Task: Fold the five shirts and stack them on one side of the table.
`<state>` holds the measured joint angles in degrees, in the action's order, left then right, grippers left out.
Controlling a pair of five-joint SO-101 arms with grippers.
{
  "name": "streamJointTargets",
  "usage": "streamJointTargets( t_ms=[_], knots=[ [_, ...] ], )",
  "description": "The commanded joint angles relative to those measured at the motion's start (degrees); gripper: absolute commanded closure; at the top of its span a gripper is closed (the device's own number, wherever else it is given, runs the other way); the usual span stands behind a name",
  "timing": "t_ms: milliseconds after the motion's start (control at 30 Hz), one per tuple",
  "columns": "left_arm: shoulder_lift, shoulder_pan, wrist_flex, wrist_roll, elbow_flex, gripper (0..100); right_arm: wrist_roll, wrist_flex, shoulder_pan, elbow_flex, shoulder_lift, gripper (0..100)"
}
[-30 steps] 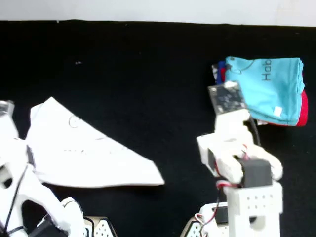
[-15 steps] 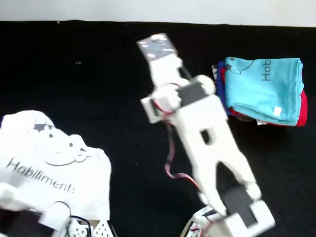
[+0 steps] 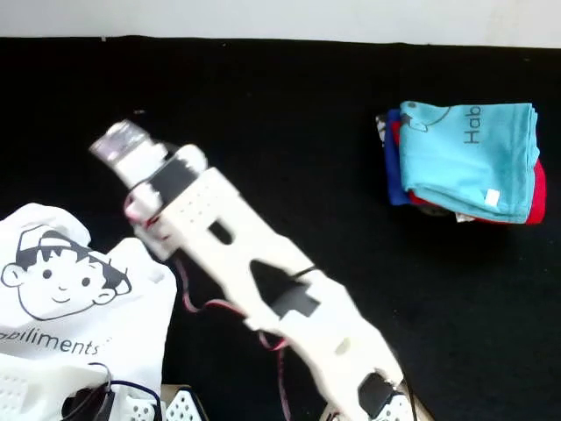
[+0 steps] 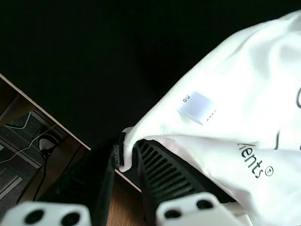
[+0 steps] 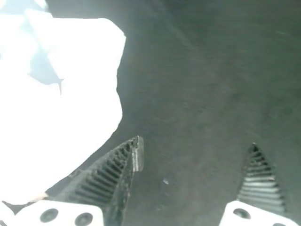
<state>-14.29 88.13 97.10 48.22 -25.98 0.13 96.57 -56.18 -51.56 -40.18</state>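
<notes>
In the lower left of the high view, nearest the camera, the white shirt (image 3: 83, 311) lies bunched with a cartoon face in a cap printed on its front. Its lower edge is covered by the left arm (image 3: 39, 390) at the bottom border of the frame. The left wrist view shows the left end effector (image 4: 126, 149) clamped on a folded edge of this shirt. The cloth is pinched between the two dark ribbed fingers (image 4: 162, 169), a small white label (image 4: 196, 106) shows on the fabric beyond them, and the table's pale front edge is just behind. The right arm (image 3: 263, 281) rises from the bottom centre of the high view and slants to the upper left, with its tip above the shirt's upper edge. In the right wrist view, the right end effector (image 5: 195, 151) has its jaws spread wide apart over bare black table (image 3: 280, 96). It holds nothing, and the white shirt is just beside one finger. Farther back, in the upper right of the high view and well apart from both arms, sits the stack of folded shirts (image 3: 469, 167). A teal shirt (image 3: 473, 145) is on top, with a red shirt (image 3: 535, 197) and a blue shirt (image 3: 394, 175) showing at its edges beneath. Beyond the table's far edge runs a pale wall (image 3: 280, 17).
</notes>
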Motion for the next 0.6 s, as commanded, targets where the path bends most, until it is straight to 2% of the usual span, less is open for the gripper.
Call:
streamJointTargets(
  t_ms=[0, 300, 567],
  knots=[
    [0.31, 0.22, 0.79, 0.53, -2.77, 99, -0.53, -0.92, -3.21, -7.34, -5.49, 67.3],
    [0.4, 0.4, 0.88, 0.7, -2.86, 99, -0.53, -1.01, -6.81, -21.32, -17.89, 67.3],
    [0.4, 0.48, 0.88, 0.62, -2.86, 99, -0.09, -1.45, -8.31, -23.08, -22.02, 67.5]
  ],
)
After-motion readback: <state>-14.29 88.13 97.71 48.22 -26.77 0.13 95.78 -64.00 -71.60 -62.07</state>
